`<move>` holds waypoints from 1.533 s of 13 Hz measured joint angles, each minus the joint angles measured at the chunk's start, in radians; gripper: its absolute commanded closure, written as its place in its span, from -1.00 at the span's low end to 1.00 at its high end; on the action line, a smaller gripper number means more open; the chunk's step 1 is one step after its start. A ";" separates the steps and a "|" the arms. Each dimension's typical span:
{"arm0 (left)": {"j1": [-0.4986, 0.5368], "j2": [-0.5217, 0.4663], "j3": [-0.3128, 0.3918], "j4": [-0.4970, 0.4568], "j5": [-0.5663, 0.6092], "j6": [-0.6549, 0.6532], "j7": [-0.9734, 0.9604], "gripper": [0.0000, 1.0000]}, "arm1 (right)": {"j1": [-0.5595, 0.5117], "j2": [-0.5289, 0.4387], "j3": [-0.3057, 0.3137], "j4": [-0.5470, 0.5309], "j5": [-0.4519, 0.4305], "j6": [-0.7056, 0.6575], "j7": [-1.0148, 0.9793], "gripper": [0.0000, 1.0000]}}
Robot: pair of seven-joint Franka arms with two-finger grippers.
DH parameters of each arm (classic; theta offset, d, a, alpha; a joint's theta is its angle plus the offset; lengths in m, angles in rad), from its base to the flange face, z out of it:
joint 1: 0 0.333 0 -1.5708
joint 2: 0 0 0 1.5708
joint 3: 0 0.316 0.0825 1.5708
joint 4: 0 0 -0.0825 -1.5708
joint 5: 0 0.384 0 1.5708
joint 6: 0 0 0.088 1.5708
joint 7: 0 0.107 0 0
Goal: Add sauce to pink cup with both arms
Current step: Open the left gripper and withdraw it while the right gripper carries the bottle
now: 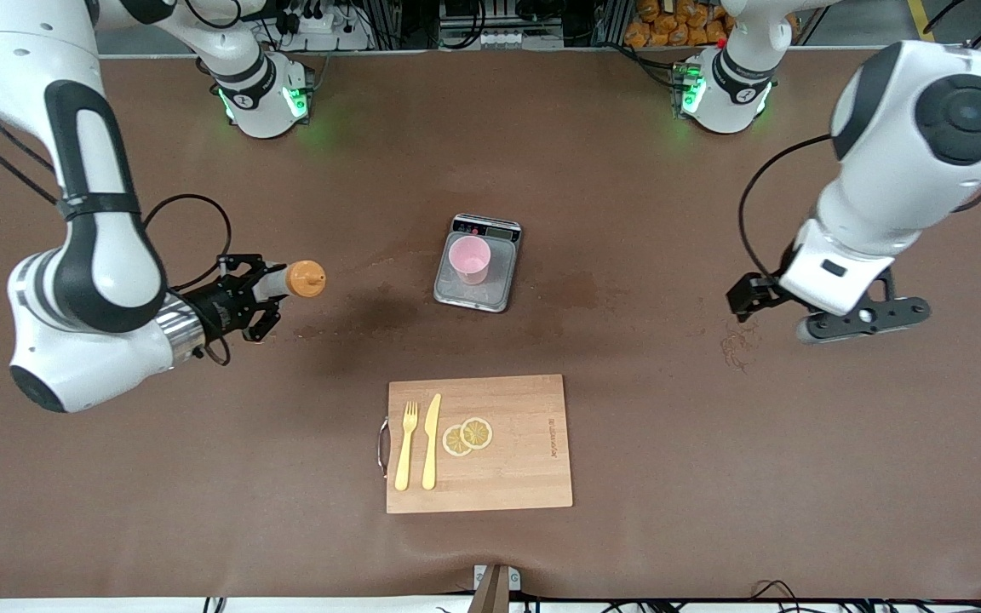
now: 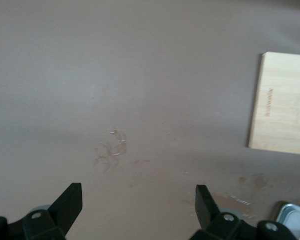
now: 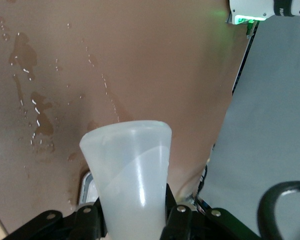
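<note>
The cutting board [image 1: 507, 443] bears a small printed mark near one edge; its characters are illegible.

We count two arms, each ending in one tool: right tool [image 1: 273, 288], left tool [image 1: 831, 319]. In the right gripper: one squeeze bottle. On the worktop [image 1: 712, 443]: one pink cup [image 1: 468, 259], one grey scale [image 1: 479, 285], one cutting board [image 1: 524, 460], one fork [image 1: 406, 445], one knife [image 1: 431, 441], two lemon slices [image 1: 467, 436].
</note>
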 measured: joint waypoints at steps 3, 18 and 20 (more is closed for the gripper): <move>0.011 -0.018 0.034 0.034 -0.050 -0.061 0.120 -1.00 | 0.111 -0.013 0.001 0.000 -0.067 0.035 0.163 0.26; -0.256 -0.166 0.480 0.033 -0.210 -0.205 0.401 -1.00 | 0.385 -0.033 0.000 -0.002 -0.365 -0.059 0.577 0.35; -0.256 -0.168 0.484 0.032 -0.210 -0.205 0.401 -1.00 | 0.410 -0.033 0.000 -0.003 -0.393 -0.093 0.606 0.35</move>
